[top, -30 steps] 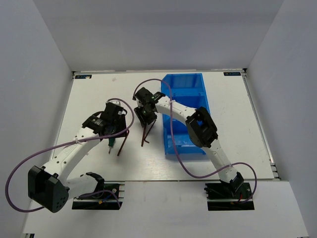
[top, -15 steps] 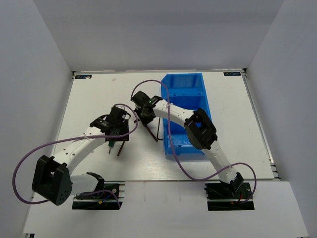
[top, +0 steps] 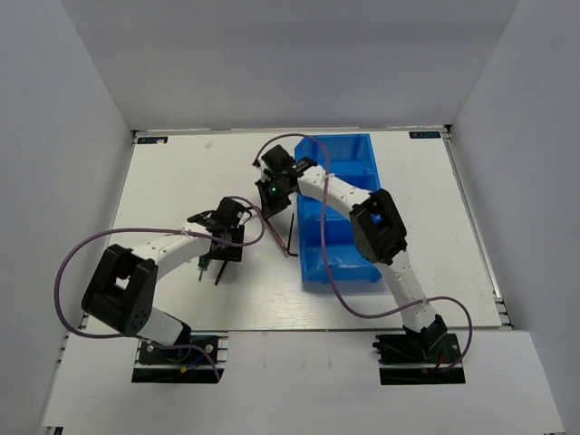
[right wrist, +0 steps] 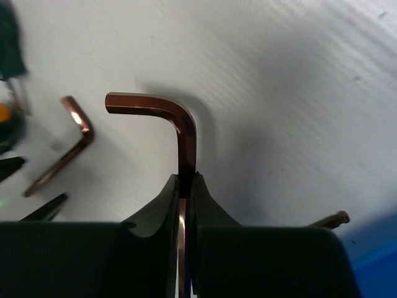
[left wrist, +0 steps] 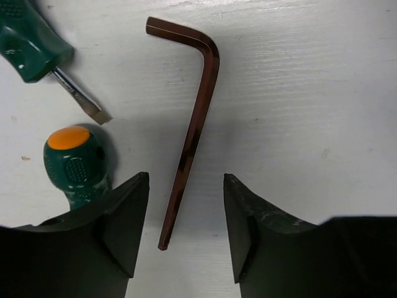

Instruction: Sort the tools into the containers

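Now right gripper (right wrist: 185, 180) clamped on dark brown L-shaped metal hex key (right wrist: 181, 124), lifted, swung from mid-table toward bright blue three-compartment plastic bin (top: 340, 145); drop likely next. Left gripper (left wrist: 186, 186) jaws apart, straddling second hex key (left wrist: 197, 112) lying on white table (left wrist: 310, 93).

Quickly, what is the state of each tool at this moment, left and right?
Left tool: open, over a loose hex key, holding nothing.
Right tool: closed on a second hex key.
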